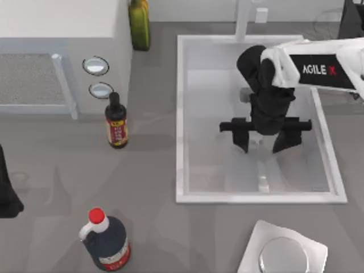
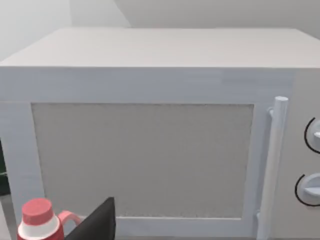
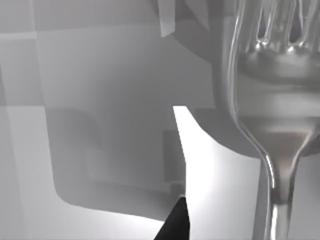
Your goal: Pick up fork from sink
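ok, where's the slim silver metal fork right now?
In the top view the slim silver metal fork lies inside the large white rectangular sink on the table's right side, its handle toward the near rim, directly beneath the open right gripper.

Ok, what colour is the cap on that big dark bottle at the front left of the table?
Red: the cap on the dark bottle, clearest in the top view.

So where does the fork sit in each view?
Top view: fork lies on the sink floor under the open right gripper, handle toward the picture's lower rim.
Right wrist view: fork close up, tines and neck.
Left wrist view: faces the microwave.
Shared landmark: the white sink floor, top and right wrist views.
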